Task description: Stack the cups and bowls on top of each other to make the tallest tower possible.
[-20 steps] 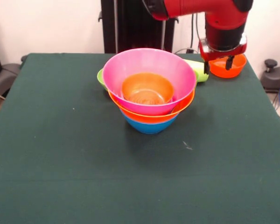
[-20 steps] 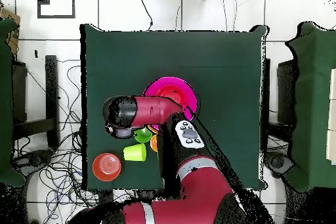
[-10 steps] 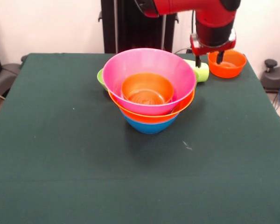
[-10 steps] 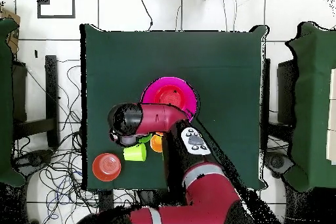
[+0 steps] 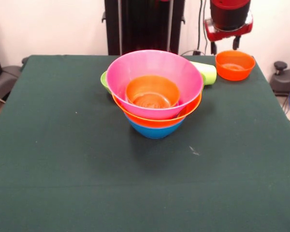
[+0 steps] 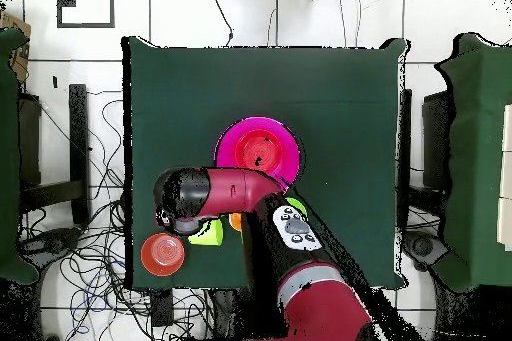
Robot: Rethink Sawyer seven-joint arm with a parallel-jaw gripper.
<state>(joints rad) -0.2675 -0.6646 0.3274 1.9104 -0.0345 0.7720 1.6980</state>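
Observation:
The tower stands mid-table: a blue bowl [image 5: 154,131] lowest, a yellow-orange bowl [image 5: 157,119] on it, a pink bowl [image 5: 154,72] on top, also seen from overhead [image 6: 258,149]. An orange vessel [image 5: 152,92] sits inside the pink bowl; I cannot tell if it is a cup or a bowl. A lime-yellow cup [image 5: 206,72] lies on its side behind the tower, and shows in the overhead view [image 6: 208,233]. A small orange bowl [image 5: 235,64] [image 6: 163,254] stands at the far right corner. My gripper [image 5: 225,47] hangs open and empty above that bowl.
A green bowl [image 5: 104,79] peeks out behind the tower's left side. In the overhead view the arm [image 6: 235,187] covers part of the tower, with a small orange piece [image 6: 235,222] beside the lime-yellow cup. The small orange bowl sits close to the table edge [image 5: 261,72].
The gripper has risen a little over the small orange bowl. It stayed empty. The cups and bowls have not moved.

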